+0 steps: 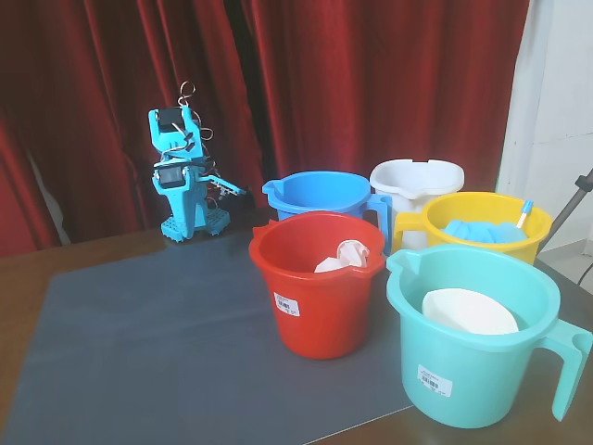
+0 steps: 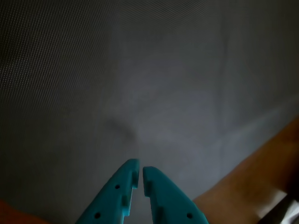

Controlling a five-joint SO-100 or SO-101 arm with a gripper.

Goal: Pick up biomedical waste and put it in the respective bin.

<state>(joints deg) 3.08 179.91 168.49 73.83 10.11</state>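
Note:
My blue arm [image 1: 185,176] is folded up at the far left of the grey mat [image 1: 148,334]. In the wrist view my gripper [image 2: 140,173] is shut and empty, its teal fingertips [image 2: 126,175] nearly touching just above bare mat. Five bins stand on the right in the fixed view. The red bin [image 1: 320,287] holds crumpled white waste [image 1: 347,255]. The teal bin [image 1: 477,338] holds a white sheet [image 1: 468,313]. The yellow bin [image 1: 486,227] holds blue gloves [image 1: 482,232] and a syringe-like item [image 1: 523,213]. The blue bin [image 1: 324,197] and white bin [image 1: 417,181] show no contents.
Red curtains [image 1: 306,83] hang behind the table. The brown table edge [image 2: 252,177] shows at the lower right of the wrist view. A tripod leg [image 1: 570,209] stands at the far right.

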